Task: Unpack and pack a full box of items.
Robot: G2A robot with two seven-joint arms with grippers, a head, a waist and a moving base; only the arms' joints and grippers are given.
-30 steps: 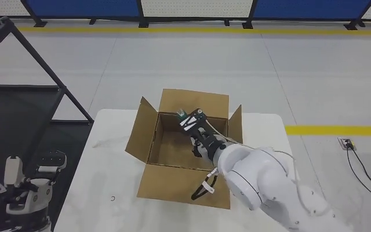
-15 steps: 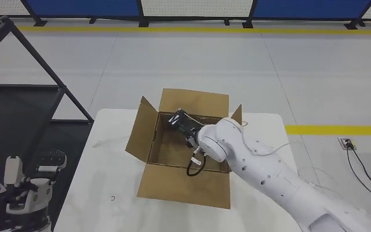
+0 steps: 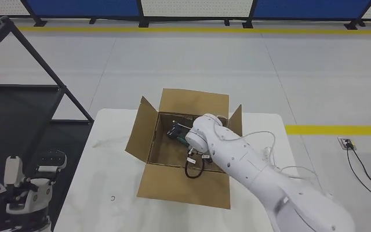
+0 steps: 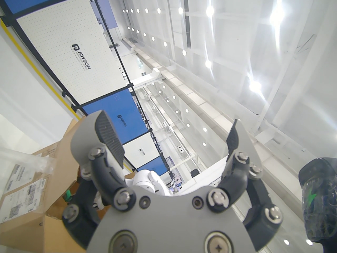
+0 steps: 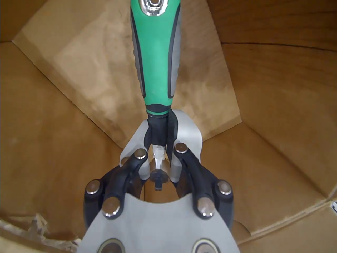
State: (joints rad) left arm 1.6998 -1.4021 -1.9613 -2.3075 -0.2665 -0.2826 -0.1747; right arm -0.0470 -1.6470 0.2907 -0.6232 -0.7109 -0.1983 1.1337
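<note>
Grip looks firm: right pincer (image 5: 159, 138) pinches the tool (image 5: 155, 53) by its neck, handle deep in the box (image 5: 276, 93). I'd lower it near the floor, then release gently.

Pale grey floor (image 3: 191, 64) with a yellow line (image 3: 174, 29); blue and white panels (image 3: 197, 7) behind — bright ceiling lights (image 4: 209, 11).
</note>
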